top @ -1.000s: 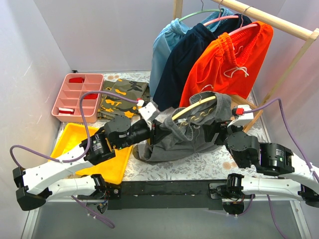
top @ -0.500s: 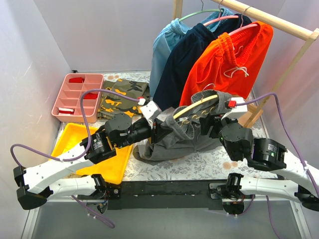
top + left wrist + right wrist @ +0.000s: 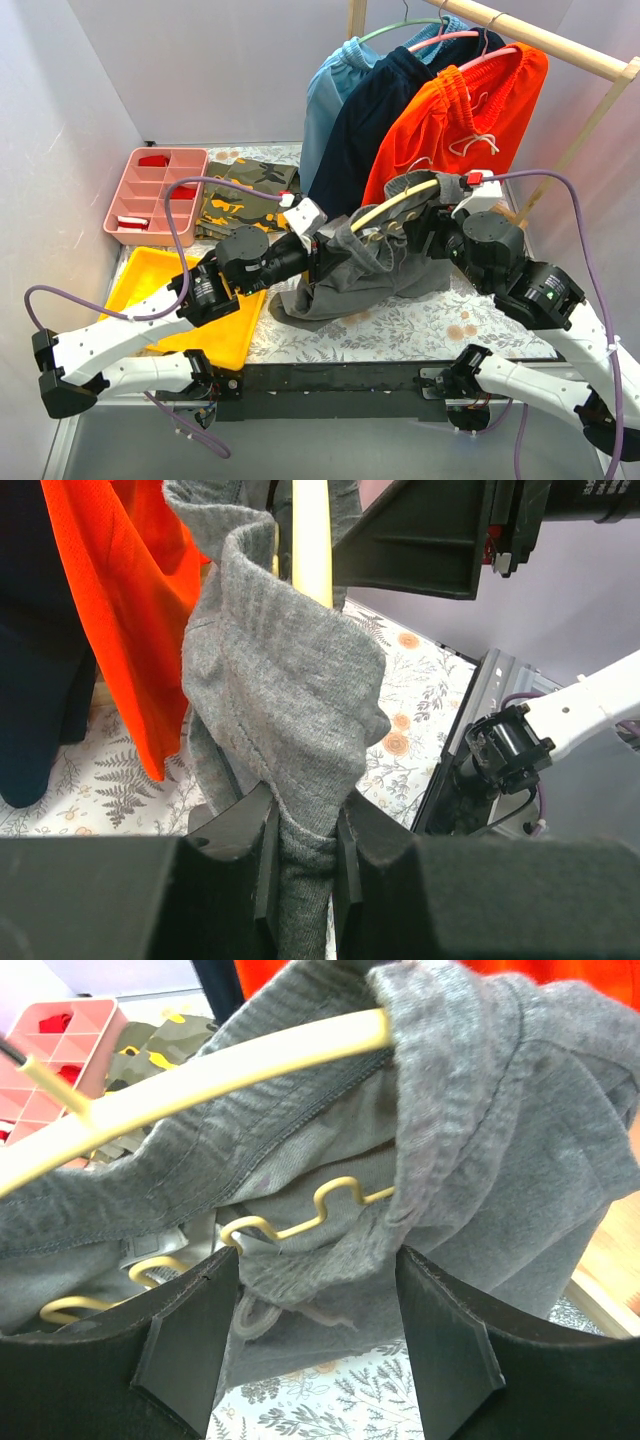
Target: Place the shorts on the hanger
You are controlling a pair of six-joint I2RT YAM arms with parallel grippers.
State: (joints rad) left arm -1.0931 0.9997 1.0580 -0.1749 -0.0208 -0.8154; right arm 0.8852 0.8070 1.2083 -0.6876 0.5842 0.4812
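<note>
From above, the grey shorts (image 3: 345, 275) hang in the middle of the picture. They are draped over the cream hanger (image 3: 400, 203), which is tilted up off the table (image 3: 400, 325). The left gripper (image 3: 322, 258) is on their left and the right gripper (image 3: 425, 232) on their right. Orange shorts (image 3: 460, 120) on the wooden rail (image 3: 545, 38) hang close behind and could get in the way.

In the left wrist view, the jaws are squeezed tight on a fold of the grey shorts, bottom middle. The cloth looks soft, light and floppy, so the thick waistband seems the best place to hold.

In the right wrist view, the hanger's wavy bar sits in the middle, inside the shorts. The jaws stand on either side of the cloth. They do not pinch it yet.
</note>
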